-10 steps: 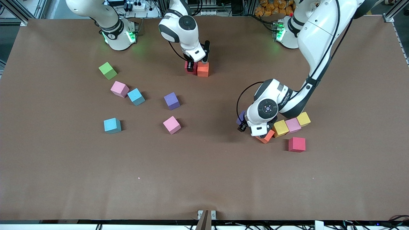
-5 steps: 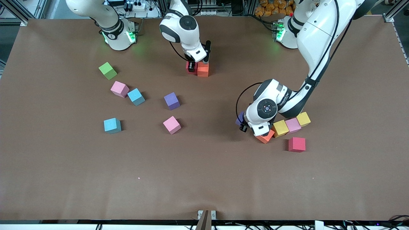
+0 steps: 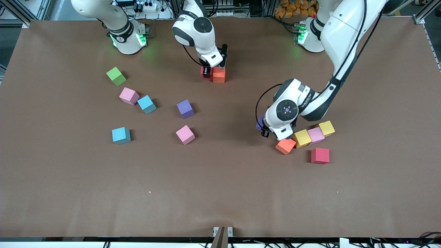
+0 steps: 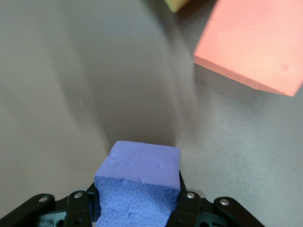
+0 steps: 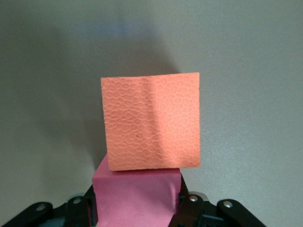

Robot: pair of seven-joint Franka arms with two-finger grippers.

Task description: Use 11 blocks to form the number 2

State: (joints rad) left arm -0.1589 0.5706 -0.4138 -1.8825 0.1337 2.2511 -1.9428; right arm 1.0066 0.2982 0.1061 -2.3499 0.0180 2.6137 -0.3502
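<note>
Left gripper point(image 4: 137, 208): jaws pinching a purple cube point(image 4: 139, 182), seen beside the wrist in the front view point(image 3: 259, 124), just off the surface and beside the cluster at the left arm's end.
Right gripper point(image 5: 137, 208): low on the surface near the arms' bases, jaws pinching a red cube point(image 5: 137, 196); in the front view that cube point(image 3: 205, 73) touches an orange cube point(image 3: 219, 75).
Number 2: not formed; that red and orange pair sit edge to edge.
Cluster: orange cube point(image 3: 285, 146), yellow cube point(image 3: 302, 137), pink cube point(image 3: 315, 135) and second yellow cube point(image 3: 327, 128) in a slanting row, each touching the next.
Second red cube point(image 3: 320, 155): alone, nearer the camera than the row.
Right arm's end: green cube point(image 3: 116, 76), pink cube point(image 3: 129, 96) touching a blue cube point(image 3: 146, 104), another blue cube point(image 3: 121, 135), purple cube point(image 3: 185, 109), pink cube point(image 3: 185, 134), scattered apart.
Surface point(image 3: 220, 193): brown; no containers on it.
</note>
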